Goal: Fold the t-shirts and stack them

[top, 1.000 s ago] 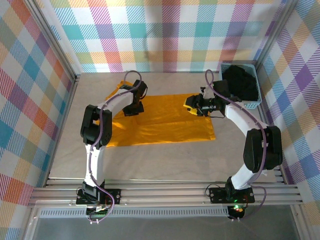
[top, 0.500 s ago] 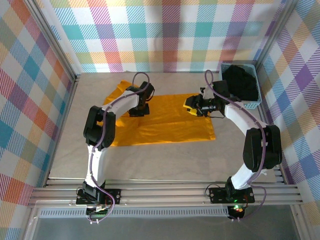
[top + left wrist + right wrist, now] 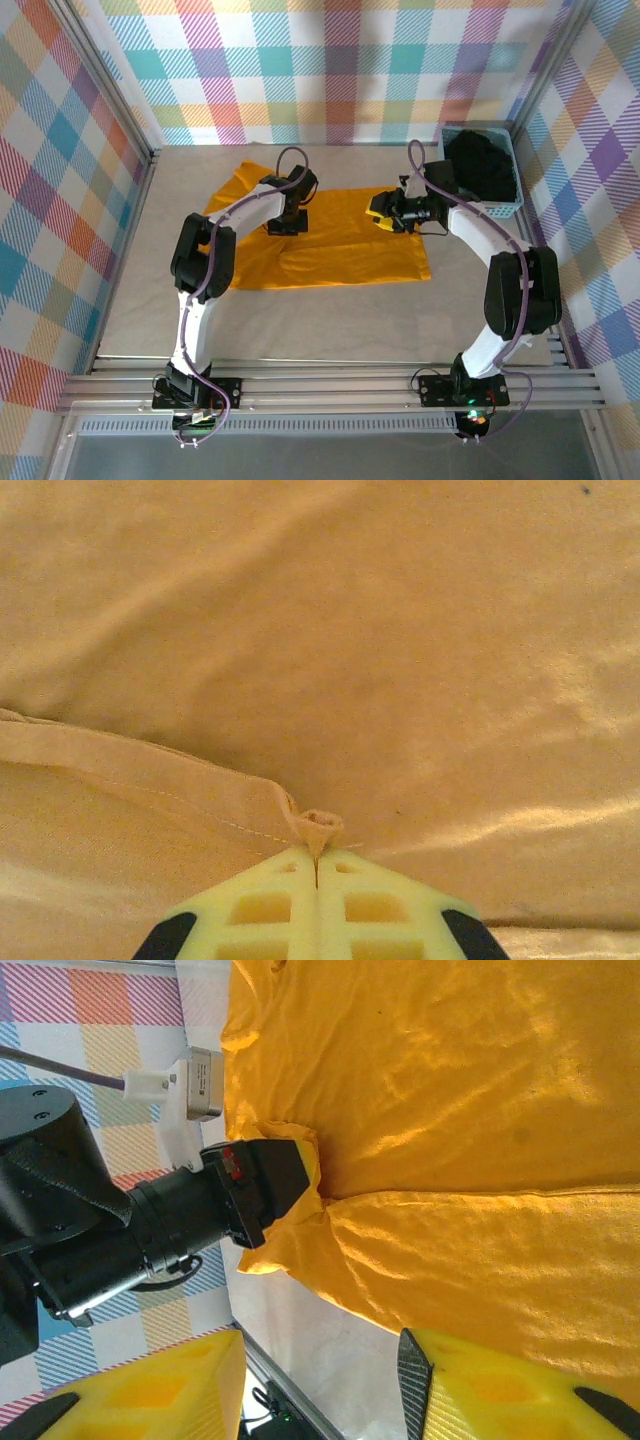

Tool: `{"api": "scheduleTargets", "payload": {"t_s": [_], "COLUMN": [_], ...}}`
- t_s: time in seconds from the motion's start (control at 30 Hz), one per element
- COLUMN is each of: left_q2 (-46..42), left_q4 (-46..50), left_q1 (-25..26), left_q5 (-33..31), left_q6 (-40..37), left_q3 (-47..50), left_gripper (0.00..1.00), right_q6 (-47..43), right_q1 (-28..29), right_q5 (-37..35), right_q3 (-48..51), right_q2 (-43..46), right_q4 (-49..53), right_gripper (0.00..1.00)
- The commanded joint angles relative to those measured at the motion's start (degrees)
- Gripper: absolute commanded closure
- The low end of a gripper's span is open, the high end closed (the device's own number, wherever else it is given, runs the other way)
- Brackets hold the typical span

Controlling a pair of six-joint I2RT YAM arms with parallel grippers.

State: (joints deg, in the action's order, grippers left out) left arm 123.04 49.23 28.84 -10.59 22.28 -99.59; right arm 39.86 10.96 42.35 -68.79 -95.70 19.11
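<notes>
An orange t-shirt (image 3: pixel 350 250) lies spread across the middle of the table. My left gripper (image 3: pixel 288 222) sits low on its upper left part, shut on a small pinch of the cloth (image 3: pixel 318 828); the pale fingers (image 3: pixel 270 910) meet with the fabric between their tips. My right gripper (image 3: pixel 383 212) hovers over the shirt's upper right edge, open, with bare table between its yellow fingers (image 3: pixel 480 1390). The shirt's hem (image 3: pixel 400 1260) lies below the right finger. A black t-shirt (image 3: pixel 480 165) is bunched inside the basket.
The light blue basket (image 3: pixel 512 205) stands at the back right corner, close to my right arm. Checked walls enclose the table on three sides. An aluminium rail (image 3: pixel 330 385) runs along the near edge. Bare tabletop (image 3: pixel 330 320) stretches in front of the shirt.
My left gripper has slid rightward across the shirt, dragging the pinched cloth with it and uncovering more orange fabric at the upper left. The right arm has stayed put.
</notes>
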Motion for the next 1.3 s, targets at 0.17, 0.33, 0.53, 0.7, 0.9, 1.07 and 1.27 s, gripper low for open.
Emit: {"api": "scheduleTargets", "payload": {"t_s": [0.17,0.33,0.53,0.7,0.9,1.07,1.27], "left_q2": [-2.37,-6.72,-3.71,0.08,-1.83,-2.15,-4.53], "left_q4": [3.74,-0.15,-8.14,-9.54,-12.23,-10.91,-11.45], "left_q1": [-2.38,-14.31,-25.82,-27.91,-27.25,-26.99,-26.99], "left_q5": [-3.51,-0.41,13.55,22.11,27.47,26.74,25.65], "left_q6": [4.28,8.83,5.83,0.25,-1.08,-3.82,-3.74], "left_q3": [-0.31,4.36,4.96,4.17,8.82,11.03,11.45], "left_gripper": [0.46,0.49,0.51,0.52,0.55,0.64,0.8], "right_q6": [-1.26,-1.38,-1.8,-1.8,-1.23,-0.83,-0.92], "right_q1": [0.29,0.29,0.29,0.29,0.29,0.29,0.29], "right_q5": [1.61,2.24,2.81,2.3,1.79,1.84,1.95], "right_q3": [-2.81,-3.35,-4.28,-4.85,-5.26,-5.82,-5.74], "right_q2": [-1.39,-1.8,-2.35,-2.47,-3.07,-3.7,-3.84], "right_q4": [2.03,2.2,3.24,3.91,3.69,3.15,3.3], "right_gripper": [0.54,0.54,0.54,0.54,0.55,0.55,0.55]}}
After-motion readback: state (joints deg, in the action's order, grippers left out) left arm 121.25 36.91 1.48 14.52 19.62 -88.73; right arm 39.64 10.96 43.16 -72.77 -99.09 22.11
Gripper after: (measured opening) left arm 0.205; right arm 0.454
